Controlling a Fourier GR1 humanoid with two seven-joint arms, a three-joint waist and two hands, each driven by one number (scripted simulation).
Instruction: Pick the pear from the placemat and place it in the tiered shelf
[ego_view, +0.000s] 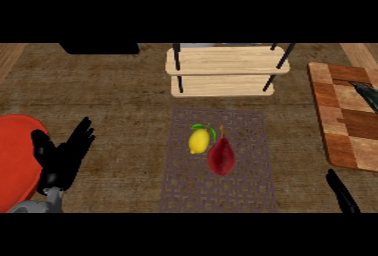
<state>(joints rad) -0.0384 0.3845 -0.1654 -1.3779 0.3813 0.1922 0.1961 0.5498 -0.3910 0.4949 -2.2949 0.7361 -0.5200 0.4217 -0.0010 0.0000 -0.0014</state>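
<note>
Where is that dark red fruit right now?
In the head view, the dark red pear lies mid-placemat, touching the yellow lemon on its left, below the wooden tiered shelf.

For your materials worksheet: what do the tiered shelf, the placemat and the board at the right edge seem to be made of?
Tiered shelf: pale wood boards, by the light grain, on thin black posts, probably metal. Placemat: looks like woven fibre or cloth, grey-brown with an open lattice pattern. Board: apparently wood, a patchwork of reddish and tan blocks.
</note>
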